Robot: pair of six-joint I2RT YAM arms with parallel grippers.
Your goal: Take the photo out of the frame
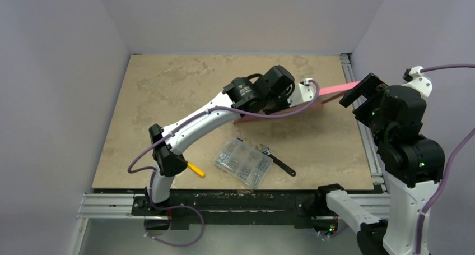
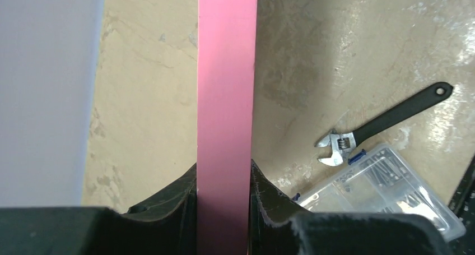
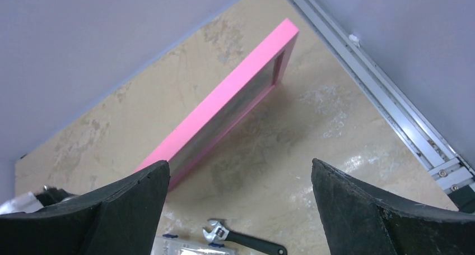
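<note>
Top view looks down from high behind; both wrist views ride low and close, sharing the frame [image 2: 224, 98] and wrench [image 2: 392, 119]

The frame [image 1: 339, 88] stands behind the screw box [image 1: 242, 161] — wrench [image 1: 280, 164] beside, perhaps touching.

The frame [image 2: 224, 98] is finished in smooth, matt pink. The table top [image 2: 151, 98] is surfaced in mottled beige, stone-like material, with a sheen at the right of the left wrist view. The wrench [image 2: 392, 116] is fitted with a matt black handle and a bright metal head. The box [image 2: 392, 193] is moulded in clear, glossy plastic. The fingers [image 3: 381, 216] of the right gripper [image 3: 240, 164] are faced in matt black, rough-edged material.
</note>
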